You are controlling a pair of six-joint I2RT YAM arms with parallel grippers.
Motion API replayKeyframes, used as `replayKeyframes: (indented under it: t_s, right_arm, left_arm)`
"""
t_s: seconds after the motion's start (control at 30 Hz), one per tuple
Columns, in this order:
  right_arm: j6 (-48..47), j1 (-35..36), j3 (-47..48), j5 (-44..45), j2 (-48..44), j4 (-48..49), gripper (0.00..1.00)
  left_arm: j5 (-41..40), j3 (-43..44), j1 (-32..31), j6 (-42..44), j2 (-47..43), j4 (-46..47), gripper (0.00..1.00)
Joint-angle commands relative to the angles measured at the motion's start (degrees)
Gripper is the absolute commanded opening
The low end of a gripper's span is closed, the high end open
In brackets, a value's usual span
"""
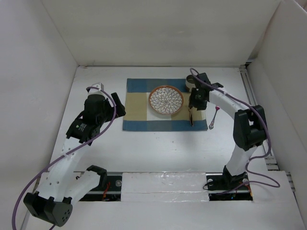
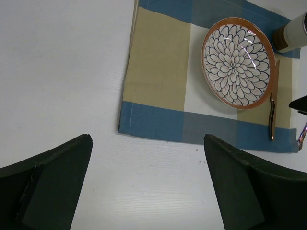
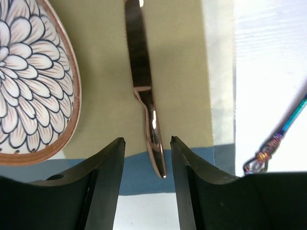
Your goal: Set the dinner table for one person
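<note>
The white dinner table (image 1: 158,148) carries a blue-and-tan checked placemat (image 1: 139,112). A flower-patterned plate (image 1: 166,100) sits on it. A copper-coloured knife (image 1: 191,119) lies on the mat just right of the plate. My right gripper (image 1: 193,109) hovers over the knife. In the right wrist view the gripper (image 3: 147,140) is open, with the knife handle (image 3: 152,124) between the fingers and a gap on each side. My left gripper (image 1: 120,104) is open and empty over bare table left of the mat, as the left wrist view (image 2: 147,139) shows.
A cup (image 1: 190,84) stands at the mat's far right corner. An iridescent spoon (image 1: 214,117) lies on the table right of the mat, also in the right wrist view (image 3: 273,143). White panels wall the table.
</note>
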Motion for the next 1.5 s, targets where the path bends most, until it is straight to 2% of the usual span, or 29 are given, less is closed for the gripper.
replayKeyframes:
  t_s: [0.0,0.23,0.4,0.87,0.97,1.07,1.1,1.23,1.33,1.47]
  right_arm:
    - [3.03,-2.56,-2.57,2.2,-4.55,2.32,0.49]
    - [7.07,-9.42,-9.43,3.43,-9.91,5.41,0.49]
    - [8.48,-13.11,-11.9,7.83,-11.14,5.94,0.49]
    - [6.38,-18.65,-9.27,6.07,0.55,7.17,0.48]
    - [5.85,-19.18,-9.26,5.19,1.15,7.17,0.44]
    - [5.32,-19.71,-8.64,3.97,1.69,6.56,0.28]
    - [4.8,-20.23,-8.04,3.96,1.69,6.55,0.18]
    - [4.79,-20.24,-8.03,3.96,2.22,6.55,0.0]
    - [5.76,-20.24,-8.03,5.45,-0.5,5.94,0.0]
    - [7.96,-16.65,-9.0,8.79,-12.69,5.68,0.0]
  left_arm:
    - [0.01,-0.4,-0.03,0.2,-1.01,1.2,1.0]
    - [0.01,-0.4,-0.03,0.2,-1.02,1.2,1.0]
    - [0.01,-0.4,-0.03,0.2,-1.02,1.2,1.0]
    - [0.54,-0.4,-0.03,0.2,-1.02,1.2,1.0]
    - [0.54,-0.4,-0.03,0.2,-1.02,1.2,1.0]
    - [0.54,-0.4,-0.03,0.2,-1.02,1.2,1.0]
    - [0.54,-0.4,-0.03,0.2,-1.02,1.2,1.0]
    - [0.54,-0.4,-0.03,0.2,-1.02,1.2,1.0]
    - [0.54,-0.4,-0.03,0.2,-1.02,1.2,1.0]
    - [0.54,-0.4,-0.03,0.2,-0.49,1.2,1.0]
